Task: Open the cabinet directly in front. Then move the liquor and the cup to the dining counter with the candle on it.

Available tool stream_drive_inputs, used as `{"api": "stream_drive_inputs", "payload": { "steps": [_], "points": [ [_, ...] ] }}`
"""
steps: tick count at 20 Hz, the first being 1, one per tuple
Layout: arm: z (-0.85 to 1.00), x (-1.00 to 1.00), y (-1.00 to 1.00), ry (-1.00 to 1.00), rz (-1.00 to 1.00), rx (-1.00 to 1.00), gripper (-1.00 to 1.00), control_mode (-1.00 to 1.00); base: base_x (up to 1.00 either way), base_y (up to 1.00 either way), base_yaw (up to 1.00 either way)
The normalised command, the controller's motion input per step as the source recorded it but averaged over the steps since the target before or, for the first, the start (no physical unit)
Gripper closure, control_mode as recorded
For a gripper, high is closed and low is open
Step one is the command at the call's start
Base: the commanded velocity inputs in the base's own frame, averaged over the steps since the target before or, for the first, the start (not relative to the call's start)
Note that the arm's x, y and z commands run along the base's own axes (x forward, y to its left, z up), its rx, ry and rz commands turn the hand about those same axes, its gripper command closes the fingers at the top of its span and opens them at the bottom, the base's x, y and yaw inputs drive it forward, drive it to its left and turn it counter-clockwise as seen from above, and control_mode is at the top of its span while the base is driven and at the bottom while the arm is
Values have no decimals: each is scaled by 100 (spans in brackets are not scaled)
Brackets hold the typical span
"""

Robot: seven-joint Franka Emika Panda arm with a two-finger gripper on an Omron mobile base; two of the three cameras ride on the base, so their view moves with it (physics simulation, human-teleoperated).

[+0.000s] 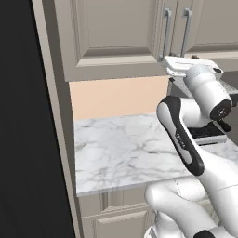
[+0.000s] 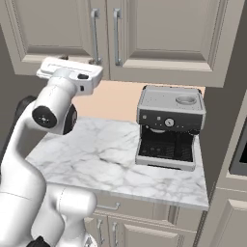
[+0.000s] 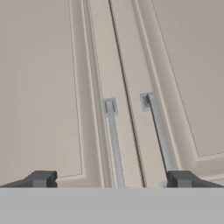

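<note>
so the arm is reared right up with its hand at the bottom edge of the cabinet (image 2: 116,34), both greige doors shut, the seam between them running straight up the middle. the gripper (image 3: 111,179) is wide open with nothing in it, and in the hand view the two dark fingertips (image 3: 41,178) sit well apart at the bottom, with both long grey bar handles rising between them. the left handle (image 3: 113,144) and the right handle (image 3: 158,131) hang either side of the door seam, and neither fingertip is touching a handle as far as i can see. from the right base view the white hand (image 2: 72,72) is just in front of the left door's lower rail, close below the handles (image 2: 95,36); from the left base view the same hand (image 1: 186,67) is right in front of the cabinet doors' lower rail at the lower ends of the handles (image 1: 166,32). below all that is a short marble countertop (image 2: 96,154), white with grey veins, with a peachy wall panel (image 1: 116,97) behind it. a grey and black espresso machine (image 2: 170,128) stands at the right end of that countertop, well clear of the hand. drawer fronts with small handles (image 2: 108,207) run underneath the countertop.
</note>
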Motion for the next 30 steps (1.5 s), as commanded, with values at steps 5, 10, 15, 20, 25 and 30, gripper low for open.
{"api": "stream_drive_inputs", "payload": {
  "steps": [5,10,15,20,25,30],
  "points": [
    [0,67,0,15,0,0,-100,-100,0,0,0],
    [0,61,-8,11,0,4,-100,-100,0,0,0],
    [0,65,-5,15,0,2,-100,-100,0,0,0],
    [0,71,-1,20,0,3,-100,-100,0,0,0],
    [0,82,0,19,0,4,-100,-100,0,0,0],
    [-3,74,0,13,0,1,-100,-100,0,0,0]
  ]
}}
